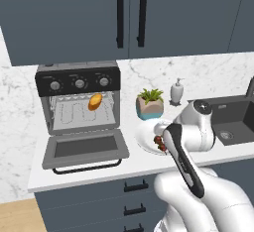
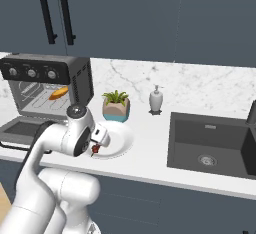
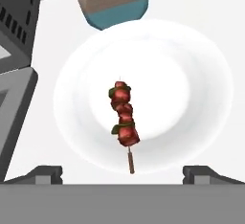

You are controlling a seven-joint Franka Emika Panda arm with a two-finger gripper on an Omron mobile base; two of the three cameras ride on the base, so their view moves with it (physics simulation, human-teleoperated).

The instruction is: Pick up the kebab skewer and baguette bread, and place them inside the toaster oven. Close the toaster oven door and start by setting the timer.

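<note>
open tool (image 3: 122, 173) above kebab skewer (image 3: 124, 117), plate (image 3: 201, 74)

kebab skewer (image 3: 125, 117): thin stick with dark red and brown chunks and bits of green; lies flat on the white plate (image 3: 201, 74), bare stick end toward the plate's rim.
baguette bread (image 1: 95, 101): small golden-orange loaf, tilted, inside the oven on the wire rack, toward its right side.
toaster oven (image 1: 79, 79): dark grey box on the table, black panel with three round knobs on top.
toaster oven door (image 1: 85, 148): dropped fully open, lying flat, dark glass up, black bar handle at the front edge.
</note>
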